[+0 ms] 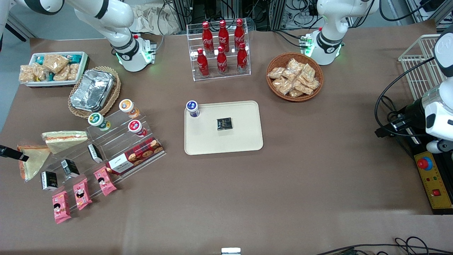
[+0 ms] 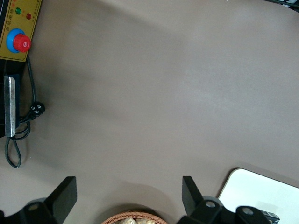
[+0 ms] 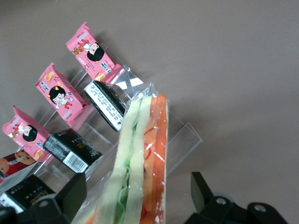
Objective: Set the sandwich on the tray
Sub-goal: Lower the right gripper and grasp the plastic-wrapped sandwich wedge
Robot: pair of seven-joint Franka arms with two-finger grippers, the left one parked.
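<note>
The sandwich (image 1: 32,161), a wrapped wedge with a broad orange edge, lies on the acrylic shelf at the working arm's end. In the right wrist view the sandwich (image 3: 140,154) stands edge-up between my fingers, with orange and green filling showing. My right gripper (image 3: 138,186) is open around it, with a gap on each side. In the front view only a black part of the gripper (image 1: 13,153) shows, at the sandwich. The cream tray (image 1: 244,141) lies mid-table and holds a blue-lidded cup (image 1: 193,108) and a black packet (image 1: 224,123).
A paler wedge (image 1: 65,140) lies beside the sandwich. The stepped acrylic shelf (image 1: 116,141) holds cups, black boxes (image 3: 70,149), pink packets (image 3: 93,53) and a cookie box (image 1: 136,156). A foil tray (image 1: 92,89), a white tub (image 1: 53,68), a cola rack (image 1: 221,49) and a snack basket (image 1: 294,76) stand farther from the camera.
</note>
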